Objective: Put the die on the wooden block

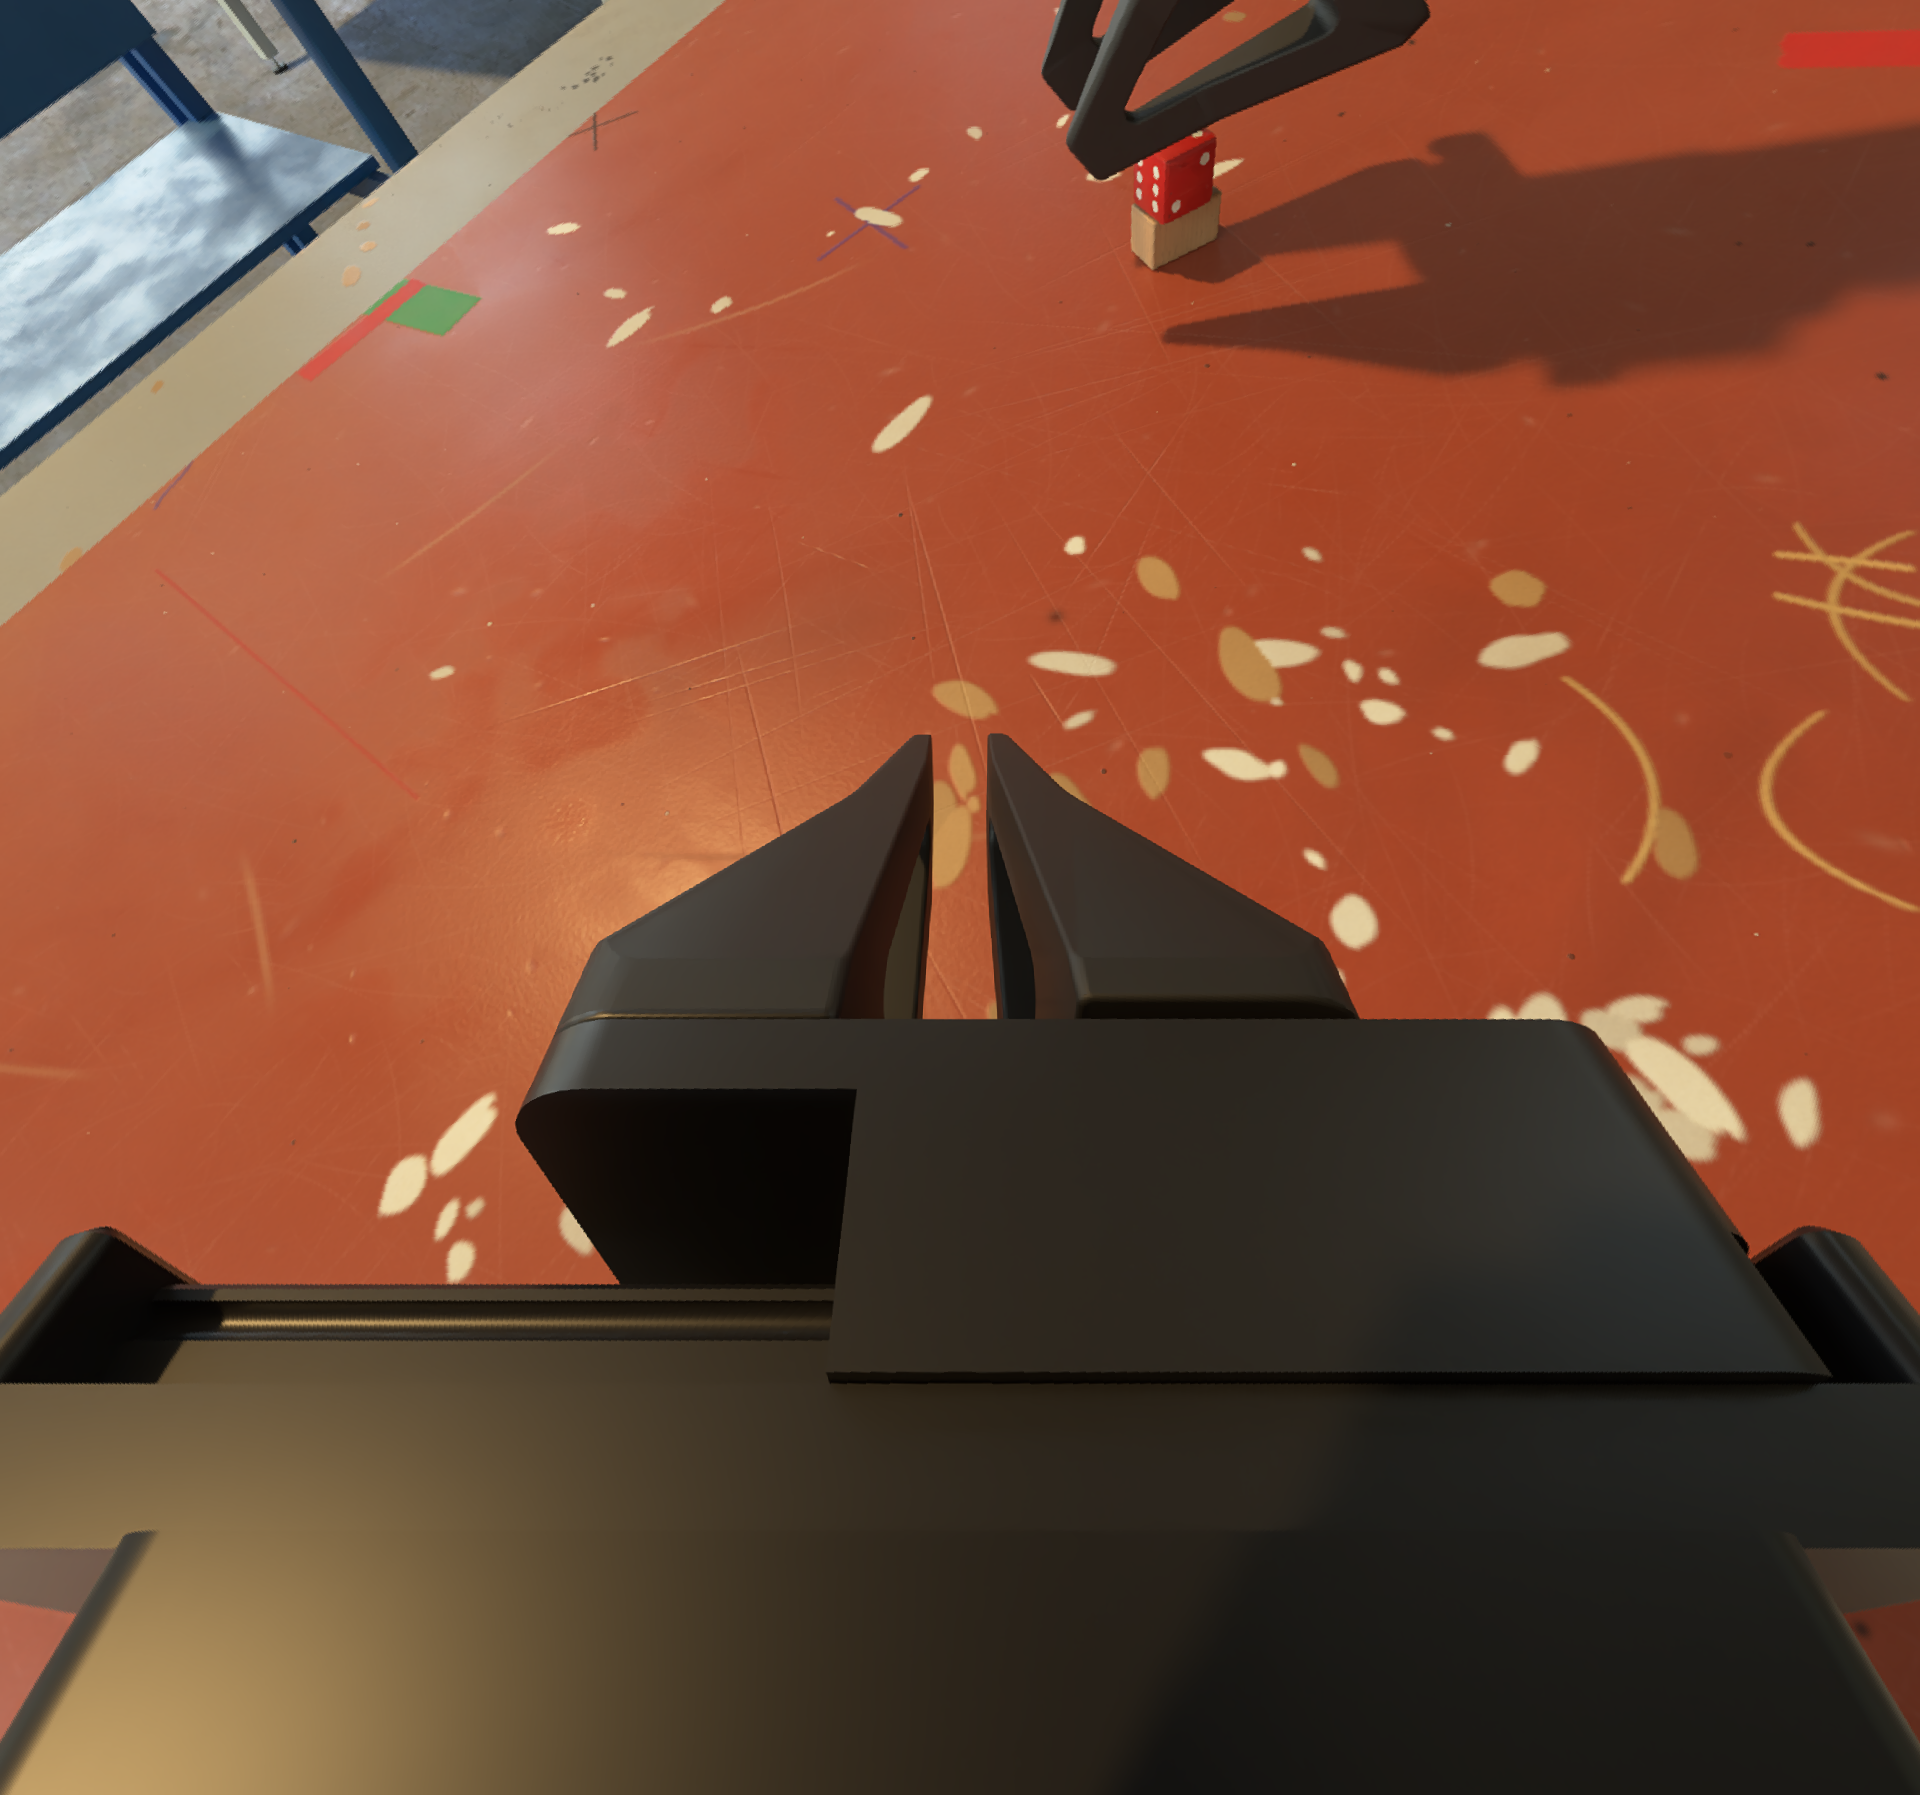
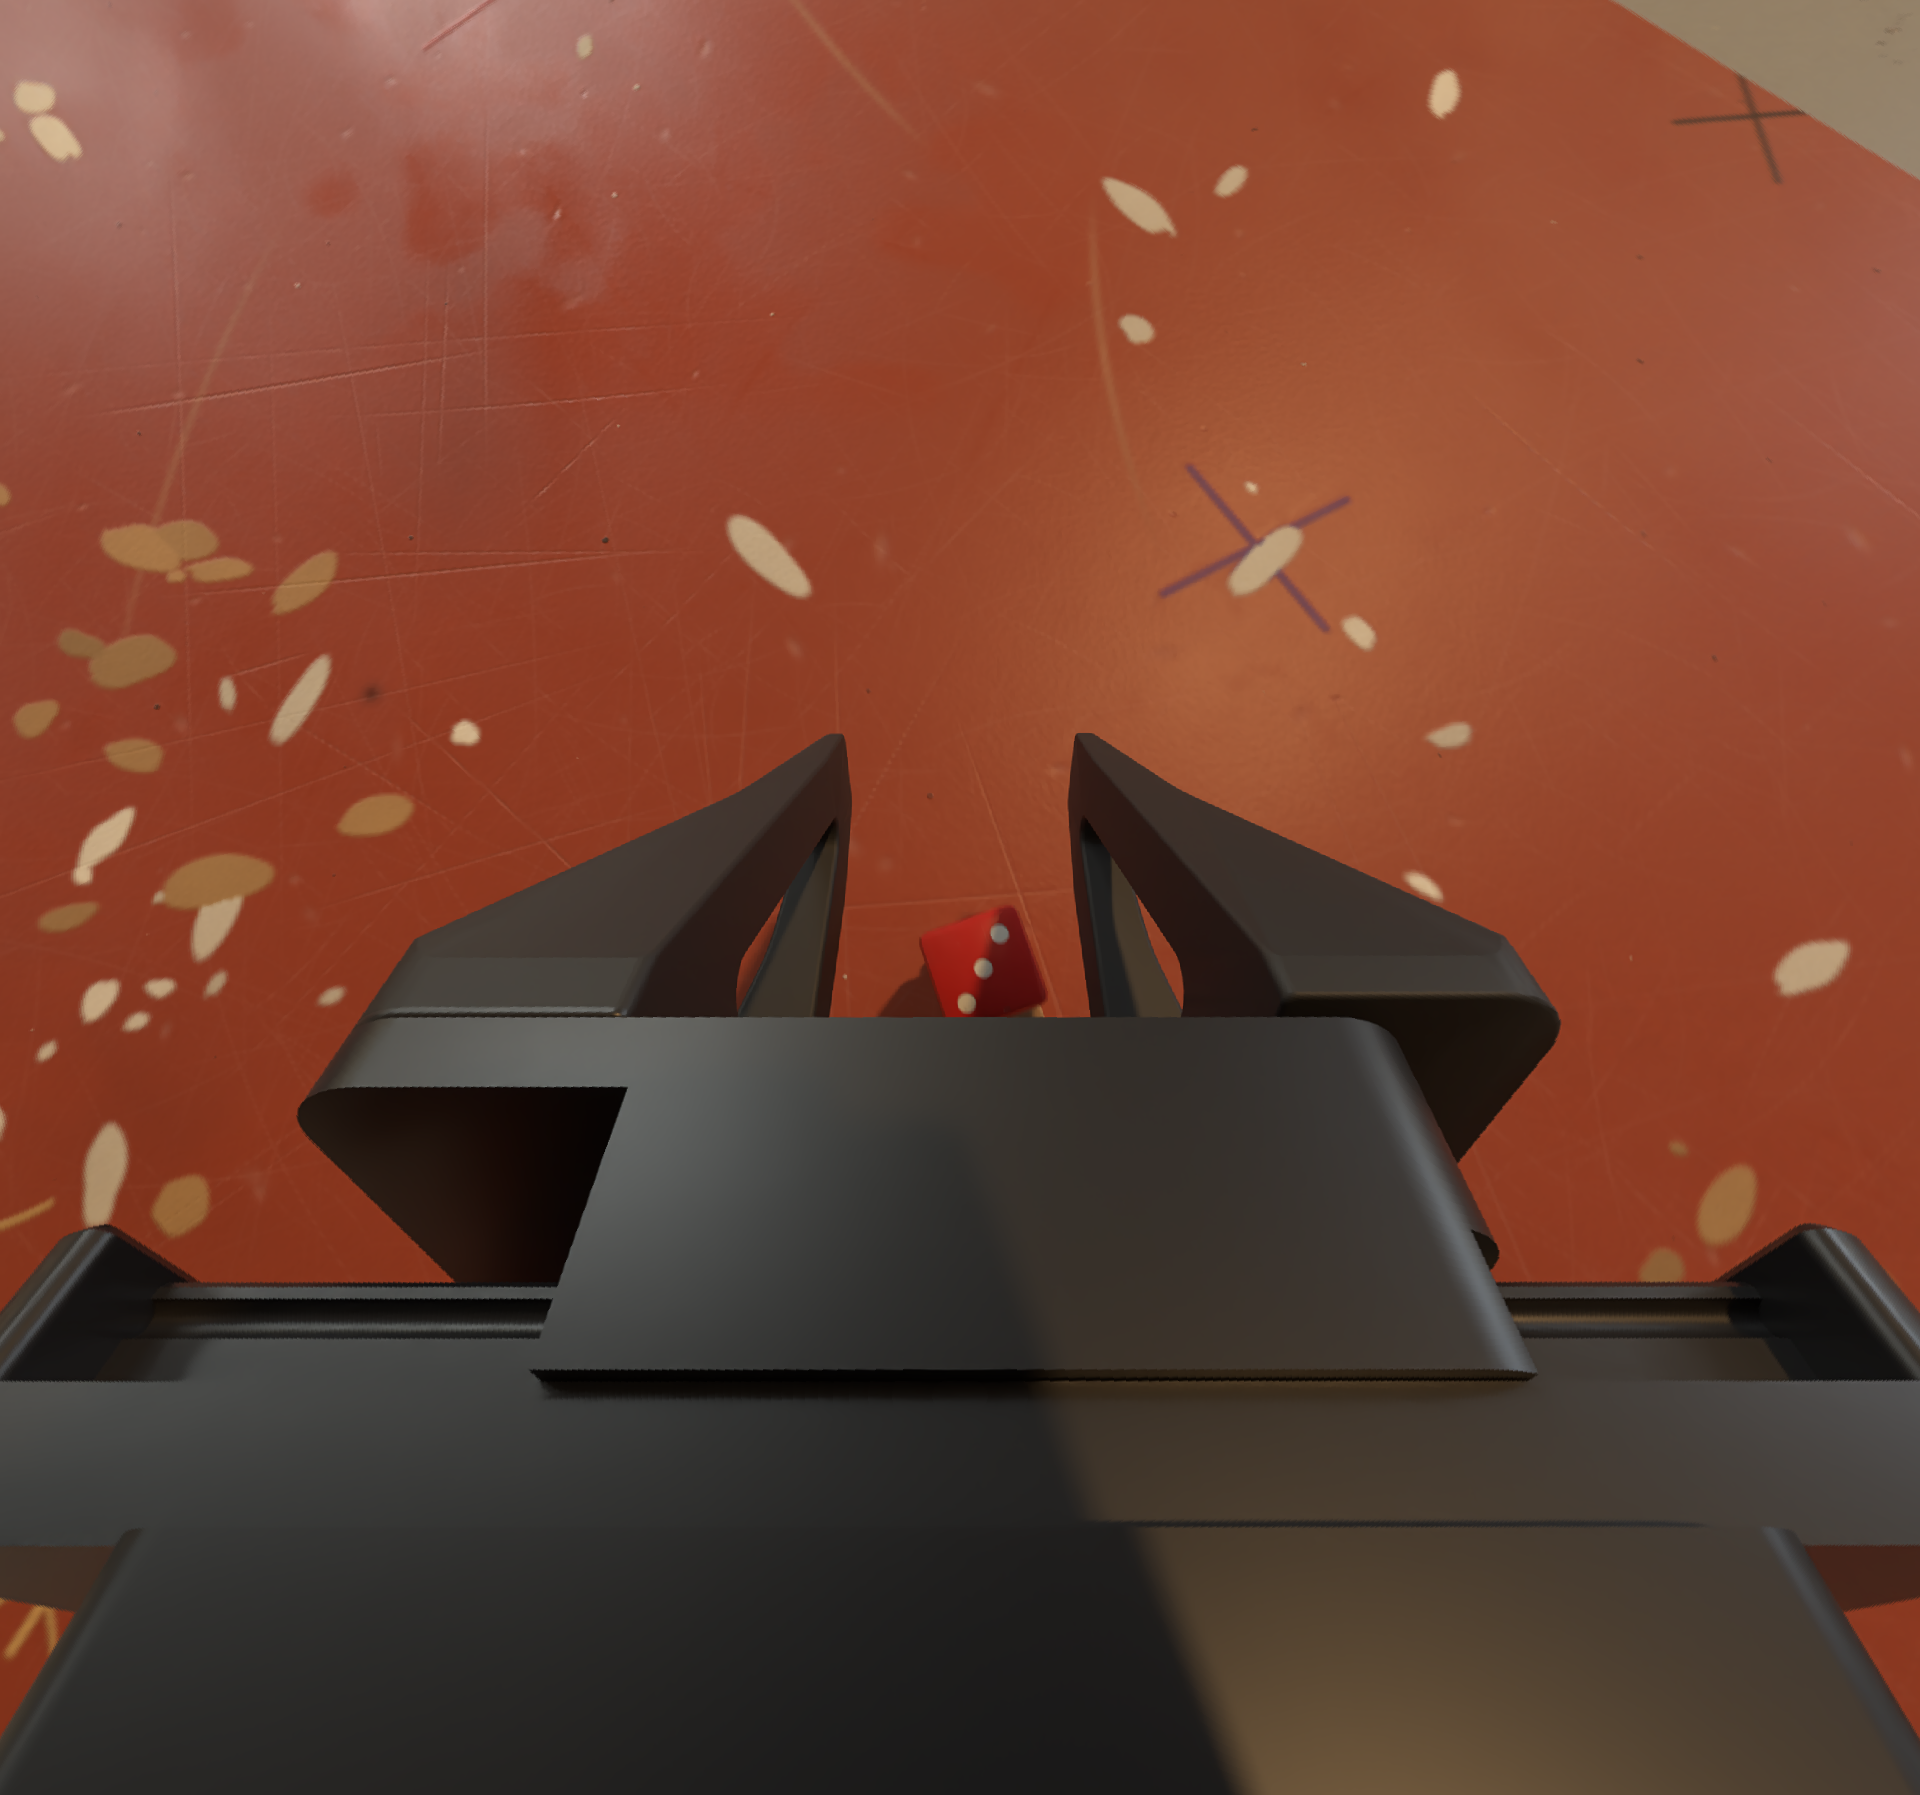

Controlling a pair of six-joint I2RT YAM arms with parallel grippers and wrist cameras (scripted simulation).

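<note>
Red tabletop [image 1: 727,519] | die [image 1: 1177,176] atop wooden block [image 1: 1174,233]; right gripper [image 2: 958,748] spread; left gripper [image 1: 958,748] nearly pressed together

1. The small red die with white pips [image 1: 1176,176] sits on top of the pale wooden block [image 1: 1174,232], which stands on the scratched, paint-flecked red tabletop [image 1: 727,519].
2. The dark two-finger right gripper [image 1: 1091,124] hangs just above the die; in its own view the die [image 2: 982,963] lies between and below its fingers – whether they touch it cannot be told.
3. The dark two-finger left gripper [image 1: 959,743] is well apart from the stack, which lies ahead of it and to its right.
4. A flat green square patch [image 1: 431,308] lies near the table's edge – to the left of the stack in the left wrist view.
</note>
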